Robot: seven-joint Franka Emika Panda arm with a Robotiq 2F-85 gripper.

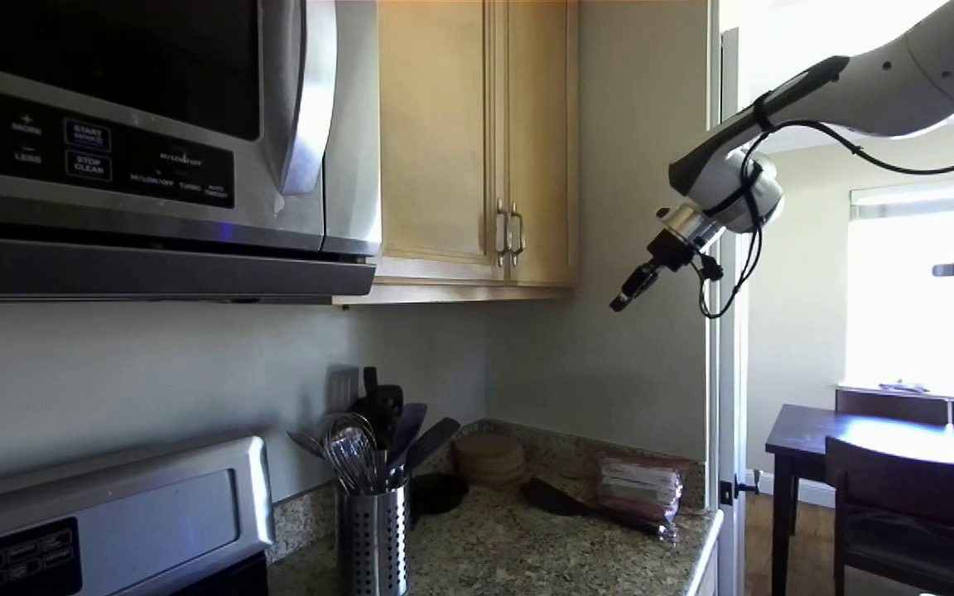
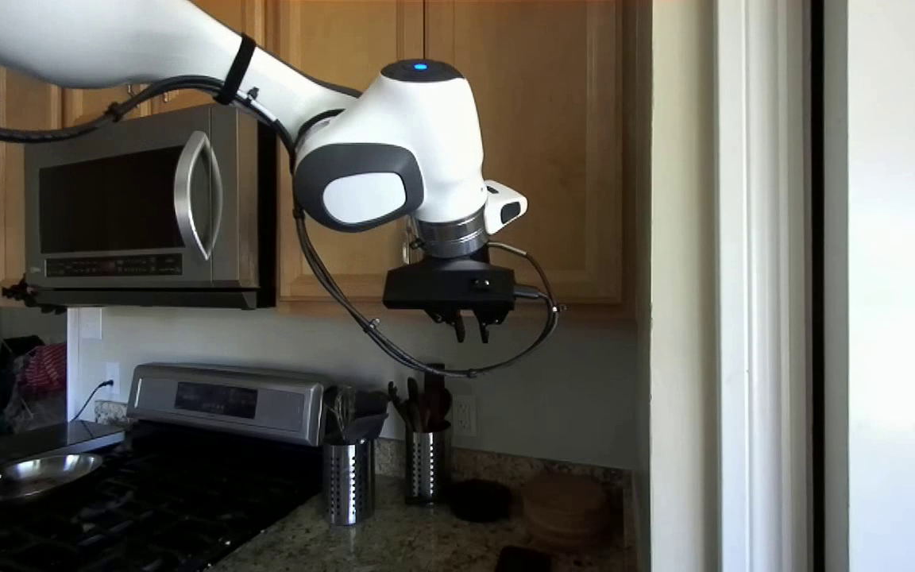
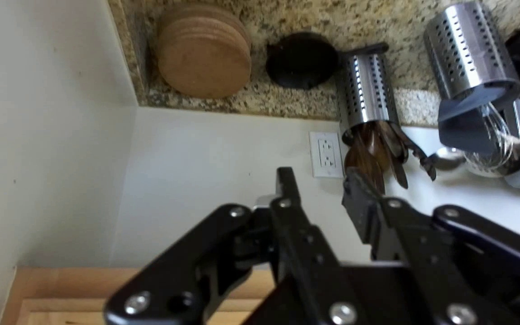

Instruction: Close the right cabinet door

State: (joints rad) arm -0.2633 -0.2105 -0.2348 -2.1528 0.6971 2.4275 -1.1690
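Note:
The right cabinet door (image 1: 538,149) is light maple with a small silver bar handle (image 1: 517,235) near its lower corner. It looks flush beside the left cabinet door (image 1: 436,124). It also shows in an exterior view (image 2: 557,159), where the arm covers part of it and its handle. A strip of its lower frame shows in the wrist view (image 3: 75,318). My gripper (image 1: 619,303) points downward, out in front of the cabinet and apart from the door. Its fingers (image 2: 472,330) hang near the height of the door's lower edge. In the wrist view the gripper (image 3: 316,178) is open with nothing between the fingers.
The steel microwave (image 1: 303,207) hangs left of the cabinet. A side wall (image 1: 634,248) stands right of it. On the granite counter (image 1: 510,563) below are steel utensil holders (image 2: 349,481), a stack of round wooden boards (image 3: 203,58) and a plastic packet (image 1: 638,488).

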